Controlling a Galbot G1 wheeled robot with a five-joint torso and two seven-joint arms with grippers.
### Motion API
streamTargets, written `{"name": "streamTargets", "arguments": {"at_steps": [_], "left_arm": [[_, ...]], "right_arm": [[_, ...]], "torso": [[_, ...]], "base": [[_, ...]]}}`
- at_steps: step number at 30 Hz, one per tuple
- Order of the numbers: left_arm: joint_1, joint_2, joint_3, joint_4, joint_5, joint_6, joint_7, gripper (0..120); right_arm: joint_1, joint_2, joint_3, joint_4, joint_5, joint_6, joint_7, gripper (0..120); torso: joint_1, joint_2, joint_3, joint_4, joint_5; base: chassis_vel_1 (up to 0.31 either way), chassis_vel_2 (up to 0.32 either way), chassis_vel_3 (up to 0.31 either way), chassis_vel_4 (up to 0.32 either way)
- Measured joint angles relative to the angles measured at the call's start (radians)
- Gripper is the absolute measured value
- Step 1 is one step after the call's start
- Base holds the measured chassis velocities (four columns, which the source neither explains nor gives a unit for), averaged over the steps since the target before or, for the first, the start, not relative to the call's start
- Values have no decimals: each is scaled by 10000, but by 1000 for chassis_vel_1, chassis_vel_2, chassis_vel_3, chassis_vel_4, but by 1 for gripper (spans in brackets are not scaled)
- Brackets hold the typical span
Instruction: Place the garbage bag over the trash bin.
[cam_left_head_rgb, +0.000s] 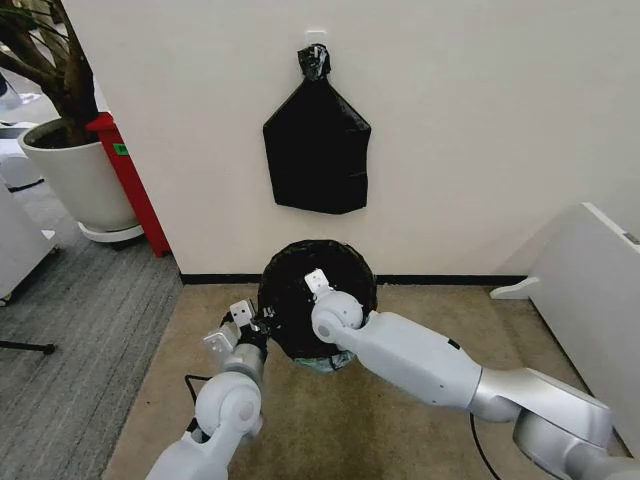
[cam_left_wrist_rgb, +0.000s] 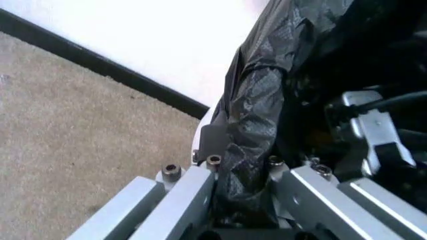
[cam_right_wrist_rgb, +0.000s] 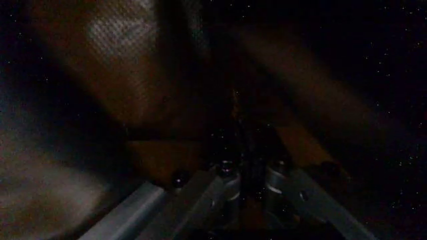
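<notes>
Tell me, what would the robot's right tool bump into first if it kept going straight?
Probably the garbage bag lining the bin: the right tool points down inside its dark plastic. Depth there is unclear.

Glossy black garbage bag (cam_left_head_rgb: 300, 285) lining trash bin.

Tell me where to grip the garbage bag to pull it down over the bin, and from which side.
Grip the garbage bag at its folded hem along the rim, coming from outside the trash bin. The film bunches there into a thick fold, as the left gripper shows, pinching it at the robot's left. The right gripper reaches inside the dark bag; its hold is unclear.
</notes>
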Motion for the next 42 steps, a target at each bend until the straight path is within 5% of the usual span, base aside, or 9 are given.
{"name": "streamTargets", "arguments": {"at_steps": [14,28,36,42], "left_arm": [[-182,-10,-113,405,8,-13,4,0],[-579,-52,-129,1253,-24,-178,-21,0],[-641,-15,-129,1153,-571,-143,-226,0],[-439,-51,-74,595,-1762,338,-777,0]], "right_arm": [[-92,-10,183,373,190,9,569,0],[210,-609,-221,3133,2229,8,2298,0],[-128,-2166,196,6233,2398,8,2291,0],[104,-4060,2388,9303,2360,349,1466,0]], "torso": [[0,0,0,-1,0],[0,0,0,0,1],[0,0,0,0,6],[0,0,-1,-3,7]], "base": [[0,0,0,0],[0,0,0,0],[0,0,0,0],[0,0,0,0]]}}
